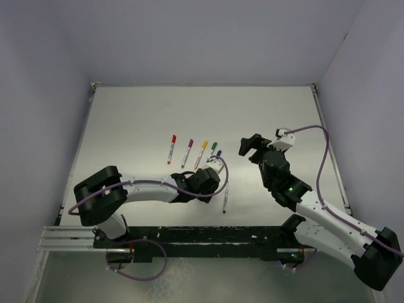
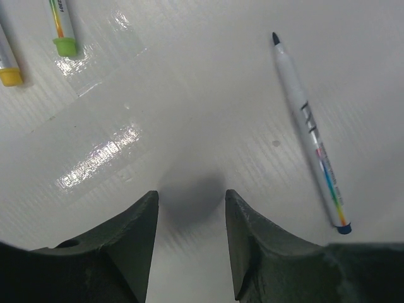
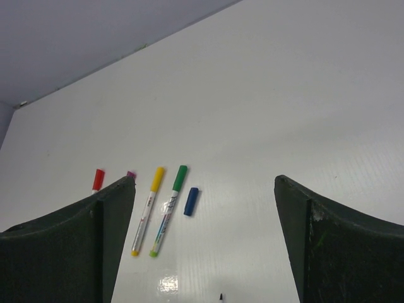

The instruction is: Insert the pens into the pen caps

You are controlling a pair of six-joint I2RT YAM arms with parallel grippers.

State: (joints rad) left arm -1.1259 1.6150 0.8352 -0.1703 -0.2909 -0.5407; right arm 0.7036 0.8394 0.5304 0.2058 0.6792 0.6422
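Observation:
Red (image 1: 172,149), purple (image 1: 187,153), yellow (image 1: 201,154) and green (image 1: 212,151) pens lie capped in a row. A loose blue cap (image 3: 191,201) lies right of the green pen (image 3: 167,211). An uncapped blue-tipped pen (image 2: 309,129) lies apart, nearer the arms (image 1: 226,197). My left gripper (image 2: 191,202) is open and empty, low over bare table, left of that pen. My right gripper (image 3: 205,180) is wide open and empty, raised right of the row (image 1: 250,148), facing the blue cap. My left finger (image 3: 95,233) hides most of the purple pen.
The white table (image 1: 145,120) has grey walls at the back and both sides. The ends of the green pen (image 2: 65,44) and yellow pen (image 2: 9,76) show at the top left of the left wrist view.

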